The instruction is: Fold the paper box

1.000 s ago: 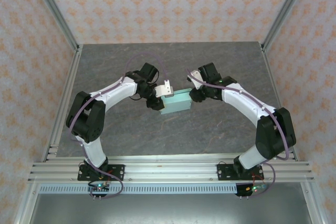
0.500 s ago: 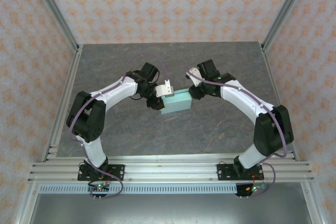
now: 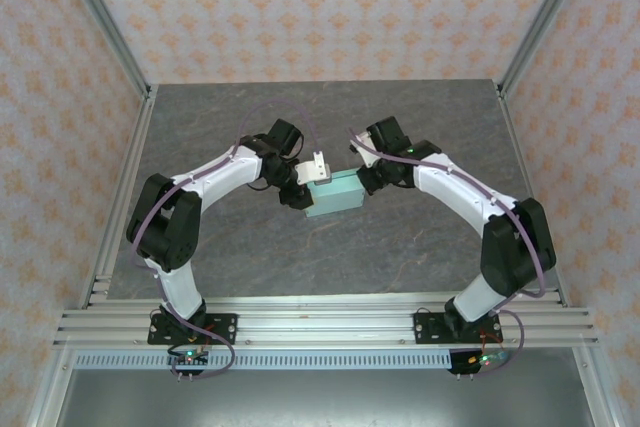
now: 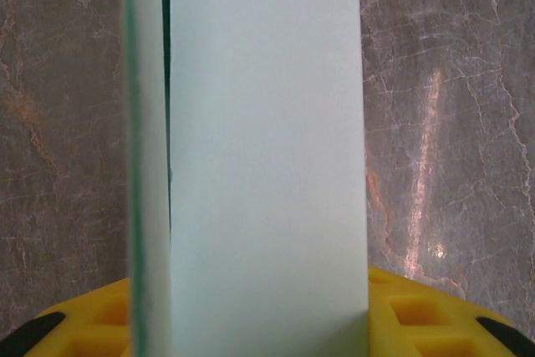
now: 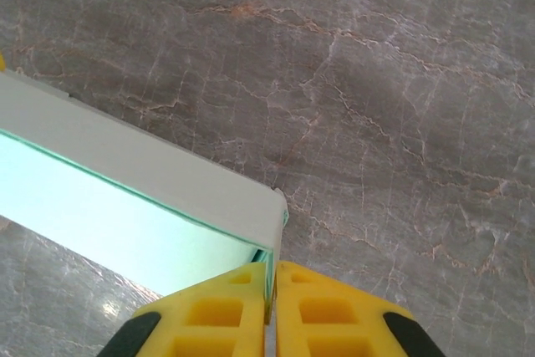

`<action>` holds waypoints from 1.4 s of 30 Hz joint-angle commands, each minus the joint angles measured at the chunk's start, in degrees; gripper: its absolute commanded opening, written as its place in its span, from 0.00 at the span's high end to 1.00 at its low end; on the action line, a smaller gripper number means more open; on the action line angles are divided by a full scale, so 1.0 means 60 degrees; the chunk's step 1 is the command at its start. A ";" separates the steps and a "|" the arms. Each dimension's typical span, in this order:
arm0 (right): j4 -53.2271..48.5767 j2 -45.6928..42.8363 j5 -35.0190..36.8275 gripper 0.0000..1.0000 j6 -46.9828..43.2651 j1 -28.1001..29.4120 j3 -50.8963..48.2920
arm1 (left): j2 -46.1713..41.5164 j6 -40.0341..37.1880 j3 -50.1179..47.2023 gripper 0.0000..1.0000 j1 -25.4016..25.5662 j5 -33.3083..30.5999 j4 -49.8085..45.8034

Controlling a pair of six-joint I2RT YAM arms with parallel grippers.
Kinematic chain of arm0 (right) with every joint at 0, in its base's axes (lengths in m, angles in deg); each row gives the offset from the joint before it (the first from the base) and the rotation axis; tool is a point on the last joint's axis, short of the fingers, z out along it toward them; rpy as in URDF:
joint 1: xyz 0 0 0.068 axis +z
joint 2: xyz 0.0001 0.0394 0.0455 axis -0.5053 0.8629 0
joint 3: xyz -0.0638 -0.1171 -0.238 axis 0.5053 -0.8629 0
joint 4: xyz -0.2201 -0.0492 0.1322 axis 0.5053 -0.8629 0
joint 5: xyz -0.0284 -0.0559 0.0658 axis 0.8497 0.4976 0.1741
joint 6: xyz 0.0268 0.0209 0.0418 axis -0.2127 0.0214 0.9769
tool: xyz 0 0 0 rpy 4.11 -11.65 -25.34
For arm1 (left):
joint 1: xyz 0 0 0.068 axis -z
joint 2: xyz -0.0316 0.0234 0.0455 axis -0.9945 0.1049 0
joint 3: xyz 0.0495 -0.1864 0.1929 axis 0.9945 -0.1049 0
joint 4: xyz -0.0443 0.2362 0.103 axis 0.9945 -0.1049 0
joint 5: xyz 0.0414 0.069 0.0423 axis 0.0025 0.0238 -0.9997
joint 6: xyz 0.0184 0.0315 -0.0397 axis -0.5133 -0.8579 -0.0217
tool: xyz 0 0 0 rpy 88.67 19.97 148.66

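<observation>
Holding the paper box (image 3: 335,194) from both ends is the arrangement at this stage. The box sits over the middle of the desk (image 3: 420,247), about midway between the left and right edges and well clear of every corner. It shows as a small rectangular box, not a flat sheet.

Left jaws: clamped across the left end of the box. In the left wrist view a broad mint panel (image 4: 267,156) rises from between the left pads (image 4: 418,315), with a second wall (image 4: 146,165) seen edge-on beside it. This wide hold probably serves as the anchor, keeping the shell square while the other end is worked.

Right jaws: clenched on thin card. In the right wrist view the right pads (image 5: 226,311) meet, with the card edge at the box's right-end corner pinched between them. A pinch on a thin edge, rather than across the body, suggests that this side is pressing a crease or steering an end flap, not carrying weight.

Whether the box rests on the desk or hangs just above it cannot be told.

Caution: the card is thin. Drawing the two ends apart, or twisting one against the other, could buckle a wall or reopen a fold.
</observation>
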State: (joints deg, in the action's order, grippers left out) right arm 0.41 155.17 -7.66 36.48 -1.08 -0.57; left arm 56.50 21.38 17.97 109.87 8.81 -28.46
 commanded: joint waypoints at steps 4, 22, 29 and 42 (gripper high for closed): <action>-0.0475 0.0111 0.0676 0.93 0.1880 0.0411 0.0521 | 0.0254 0.0194 0.0142 0.60 0.0134 -0.0682 -0.0477; -0.0170 0.0113 0.1441 0.99 0.4441 0.0720 0.0065 | 0.0219 0.0506 0.0156 0.61 0.0211 -0.0982 -0.0397; -0.0232 -0.0058 0.1791 1.00 0.4548 0.0731 -0.0239 | 0.0187 0.0585 0.0134 0.61 0.0204 -0.1076 -0.0363; 0.0296 -0.0286 0.1924 1.00 0.4402 0.0831 -0.1181 | 0.0466 0.0701 0.0433 0.61 0.0210 -0.1363 -0.0696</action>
State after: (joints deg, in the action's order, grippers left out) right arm 5.77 153.34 2.79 63.50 3.56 -5.08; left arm 57.36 24.02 19.91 111.00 6.14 -29.84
